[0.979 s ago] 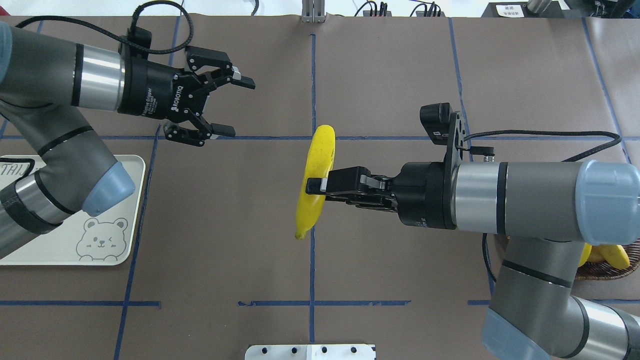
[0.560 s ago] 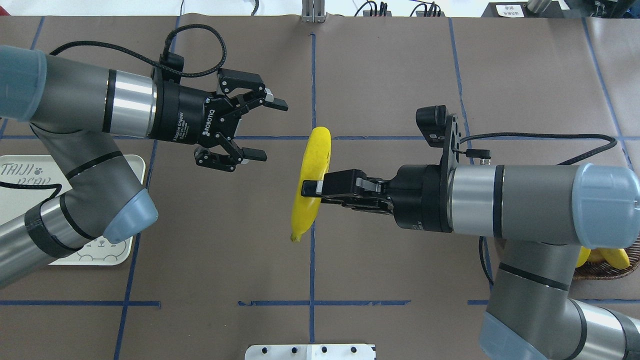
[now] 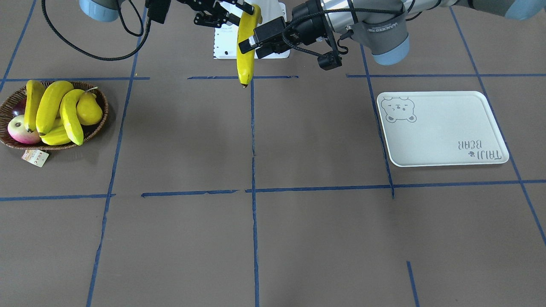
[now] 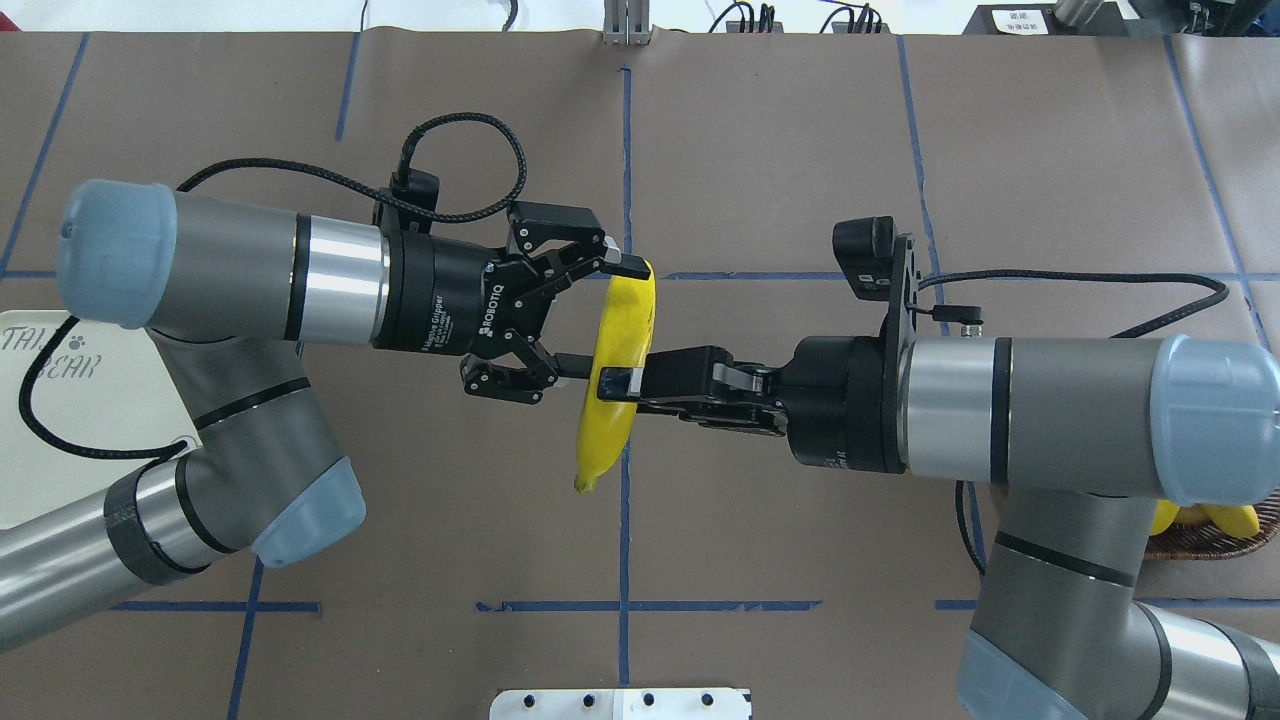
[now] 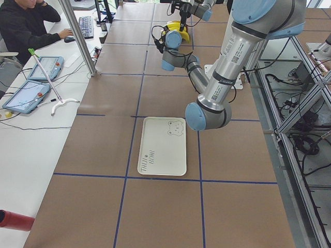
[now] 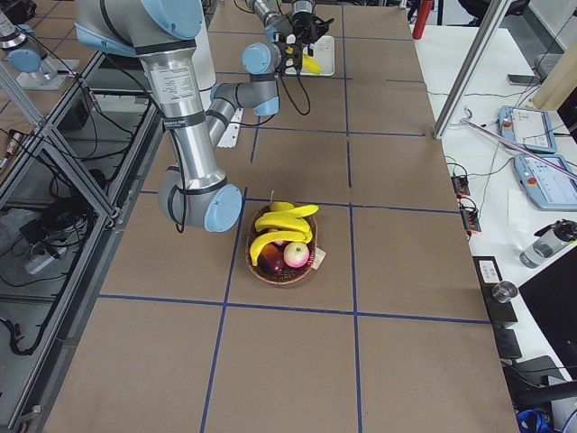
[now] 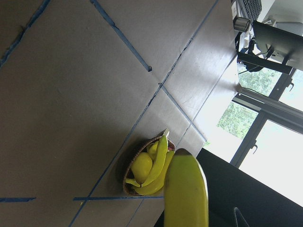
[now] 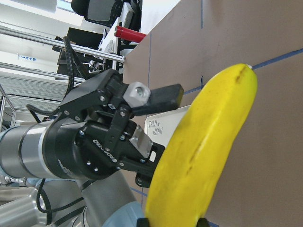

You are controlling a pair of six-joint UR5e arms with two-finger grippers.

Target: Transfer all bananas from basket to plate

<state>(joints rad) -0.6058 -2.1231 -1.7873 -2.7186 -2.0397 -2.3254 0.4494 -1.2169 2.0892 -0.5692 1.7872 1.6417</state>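
The right hand [image 4: 615, 382] is shut tight on one banana [image 4: 622, 325]. It holds the banana up in the air over the middle of the worktop [image 4: 760, 150]. It grips about halfway along, so both ends of the banana stick out past the fingers.

The left hand [image 4: 597, 316] is open wide. Its two fingers sit on either side of the banana, just beside the right hand's grip. I cannot tell if they touch the skin yet.

The plate [image 3: 443, 128] lies bare on the robot's left side. The basket [image 3: 8, 106] is far off on the right side. Four more bananas [image 3: 51, 106] wait in it, with a pear [image 3: 89, 110] and an apple [image 3: 19, 130].

The banana looks light and firm, with a smooth skin that may slip. It is long, so it would swing if it were held by one end. I think the best place to hold it is the thick part next to the right hand. A soft squeeze is enough, since a hard one could bruise it. The right hand should let go only when the left hand has it.
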